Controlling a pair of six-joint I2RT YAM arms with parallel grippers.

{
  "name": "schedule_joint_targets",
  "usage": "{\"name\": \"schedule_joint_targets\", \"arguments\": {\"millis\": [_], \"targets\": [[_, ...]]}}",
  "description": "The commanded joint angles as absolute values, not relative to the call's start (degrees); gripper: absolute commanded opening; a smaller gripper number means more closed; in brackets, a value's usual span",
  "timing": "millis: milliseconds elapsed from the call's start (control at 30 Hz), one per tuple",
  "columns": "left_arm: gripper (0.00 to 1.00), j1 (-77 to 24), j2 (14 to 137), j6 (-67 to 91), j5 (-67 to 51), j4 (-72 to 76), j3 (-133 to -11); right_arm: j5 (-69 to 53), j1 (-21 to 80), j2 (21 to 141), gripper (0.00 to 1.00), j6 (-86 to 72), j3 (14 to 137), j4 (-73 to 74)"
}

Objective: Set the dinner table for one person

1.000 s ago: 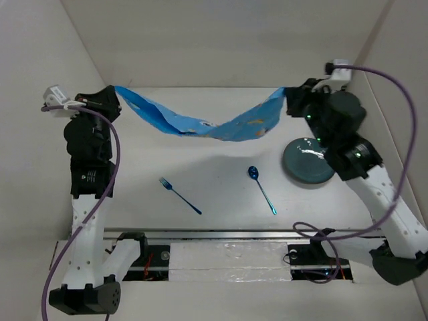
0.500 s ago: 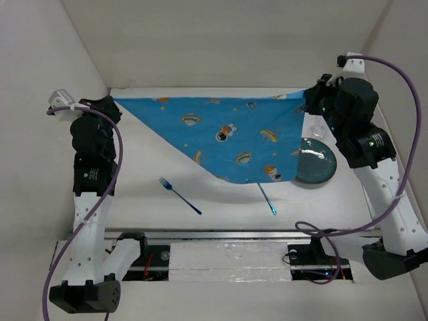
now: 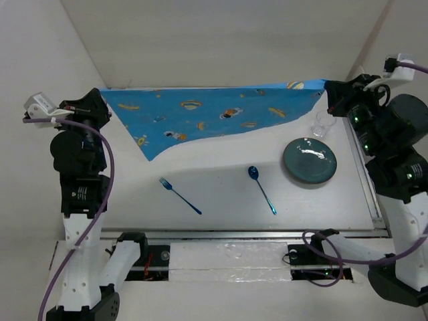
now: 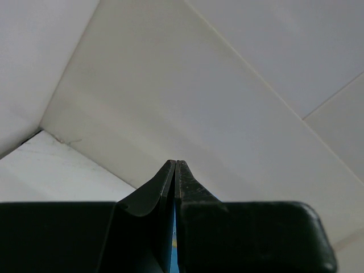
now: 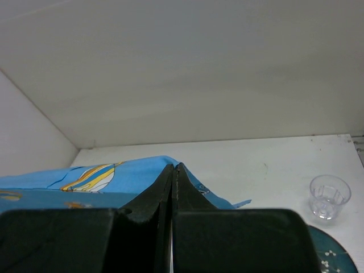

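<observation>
A blue cartoon-printed placemat [image 3: 200,114] hangs stretched across the back of the white dinner table [image 3: 221,170]. My left gripper [image 3: 102,101] is shut on its left corner, and my right gripper [image 3: 327,92] is shut on its right corner. The left wrist view shows the jaws pressed together [image 4: 175,162] with a sliver of blue cloth [image 4: 172,239] between them. In the right wrist view the cloth [image 5: 102,176] spreads leftward from the shut jaws [image 5: 173,166]. On the table lie a blue fork [image 3: 179,195] and a blue spoon [image 3: 261,189].
A dark teal plate [image 3: 309,160] sits at the right, with a clear glass [image 3: 322,124] just behind it. Both show in the right wrist view, glass [image 5: 329,196] and plate [image 5: 336,251]. White walls enclose the table at the back and both sides.
The sagging cloth has been pulled taut. Both grippers moved apart and outward, and the cloth swept over the spoon and plate, then back to the far edge, uncovering them.
</observation>
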State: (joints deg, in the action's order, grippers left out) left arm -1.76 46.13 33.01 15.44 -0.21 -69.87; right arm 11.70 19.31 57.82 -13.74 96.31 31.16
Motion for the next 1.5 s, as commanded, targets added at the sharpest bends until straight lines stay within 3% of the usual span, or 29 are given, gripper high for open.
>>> {"name": "schedule_joint_targets", "arguments": {"millis": [0,267,533,700,833,1000,1167,1467], "targets": [[0.00,-1.4,48.7,31.6,17.8,4.0,-67.9,11.3,17.1,63.4,0.00,-13.1,94.4,27.8],[0.00,-0.1,65.5,33.3,12.1,7.3,-73.7,4.1,11.1,79.7,0.00,-13.1,101.1,23.4],[0.00,0.4,87.4,31.6,7.6,2.8,-96.5,-1.7,7.7,103.5,0.00,-13.3,132.4,26.3],[0.00,0.4,91.1,31.0,6.7,0.4,-105.5,-3.7,6.4,111.2,0.00,-13.8,144.6,30.1],[0.00,0.4,86.6,31.8,6.5,5.0,-96.4,-5.1,5.2,104.4,0.00,-14.2,126.4,23.5],[0.00,2.4,82.5,38.1,1.8,12.4,-74.4,-8.7,3.5,97.6,0.00,-16.9,96.1,9.3],[0.00,2.4,83.8,40.0,1.5,18.8,-59.9,-10.6,2.2,97.7,0.00,-18.0,81.7,2.7],[0.00,2.4,94.9,39.1,-1.1,22.2,-53.3,-10.5,1.7,100.5,0.00,-18.6,66.6,-2.4]]}}
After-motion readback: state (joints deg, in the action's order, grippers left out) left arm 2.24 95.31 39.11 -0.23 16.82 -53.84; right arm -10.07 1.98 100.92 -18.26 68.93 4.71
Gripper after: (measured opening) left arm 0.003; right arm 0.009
